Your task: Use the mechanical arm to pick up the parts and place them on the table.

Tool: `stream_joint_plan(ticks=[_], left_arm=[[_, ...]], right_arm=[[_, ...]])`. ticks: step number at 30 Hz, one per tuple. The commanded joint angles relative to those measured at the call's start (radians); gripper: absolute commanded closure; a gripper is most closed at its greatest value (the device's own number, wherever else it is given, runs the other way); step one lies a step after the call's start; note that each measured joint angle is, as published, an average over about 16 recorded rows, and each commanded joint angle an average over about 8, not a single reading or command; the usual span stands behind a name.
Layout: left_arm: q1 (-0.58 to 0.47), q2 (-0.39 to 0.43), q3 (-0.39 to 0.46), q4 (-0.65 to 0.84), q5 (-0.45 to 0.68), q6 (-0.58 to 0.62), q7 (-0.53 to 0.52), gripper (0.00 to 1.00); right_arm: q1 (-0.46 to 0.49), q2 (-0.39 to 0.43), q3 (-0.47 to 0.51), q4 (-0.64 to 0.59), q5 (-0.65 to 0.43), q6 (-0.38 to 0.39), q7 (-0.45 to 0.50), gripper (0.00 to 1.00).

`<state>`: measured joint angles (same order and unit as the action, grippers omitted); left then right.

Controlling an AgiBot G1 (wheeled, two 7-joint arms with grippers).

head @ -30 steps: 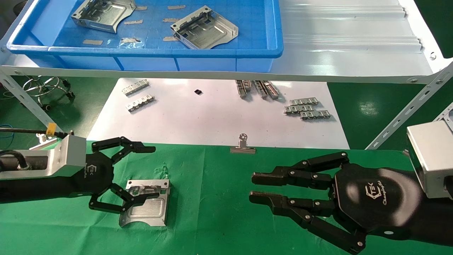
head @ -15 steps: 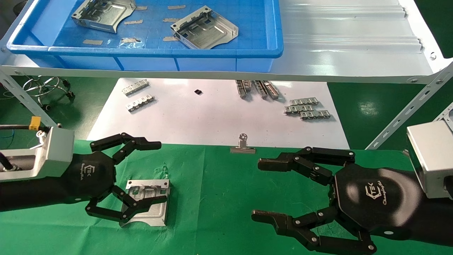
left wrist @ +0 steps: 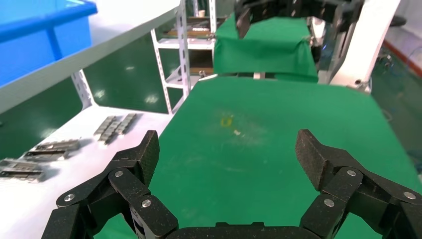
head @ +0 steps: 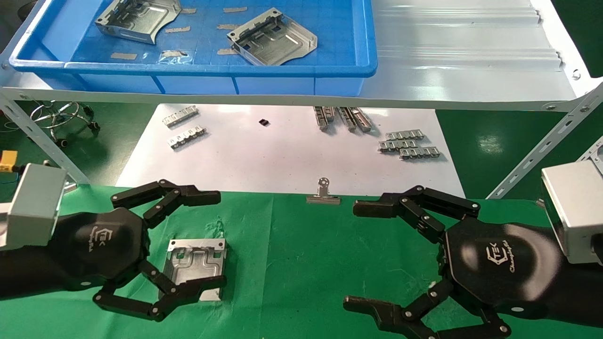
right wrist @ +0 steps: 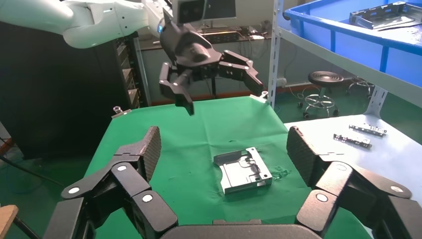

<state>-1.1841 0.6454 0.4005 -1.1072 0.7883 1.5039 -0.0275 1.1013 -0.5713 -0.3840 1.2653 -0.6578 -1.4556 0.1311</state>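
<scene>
Green table (head: 292, 263), part (head: 195, 266) flat, cut-out edge toward robot

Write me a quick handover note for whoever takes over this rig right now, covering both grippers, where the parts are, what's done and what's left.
Left gripper: open, raised off the green table, holding nothing.
Right gripper: open, over the table's right side, empty.
Parts: one plate lies flat on the green cloth, beside the left gripper. Two more plates, and, sit in the blue bin on the shelf.
Done: one part placed and let go.
Left: fetch both plates from the bin and set them on the table.
</scene>
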Motion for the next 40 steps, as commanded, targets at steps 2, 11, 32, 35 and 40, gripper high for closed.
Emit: stream_joint_plan(ticks=[2, 11, 32, 35, 40], left_arm=[[0.028, -0.009, -0.031, -0.045, -0.015, -0.002, -0.041, 0.0], [0.103, -0.032, -0.114, -0.167, -0.054, -0.007, -0.15, 0.0], [0.114, -0.036, -0.126, -0.184, -0.062, -0.009, -0.163, 0.0], [0.113, -0.036, -0.125, -0.182, -0.061, -0.009, -0.162, 0.0], [0.112, -0.035, -0.123, -0.18, -0.06, -0.009, -0.161, 0.0]], right_arm=[[0.0, 0.0, 0.0, 0.0, 0.0, 0.0, 0.0, 0.0], [0.0, 0.0, 0.0, 0.0, 0.0, 0.0, 0.0, 0.0], [0.0, 0.0, 0.0, 0.0, 0.0, 0.0, 0.0, 0.0], [0.0, 0.0, 0.0, 0.0, 0.0, 0.0, 0.0, 0.0], [0.0, 0.0, 0.0, 0.0, 0.0, 0.0, 0.0, 0.0]])
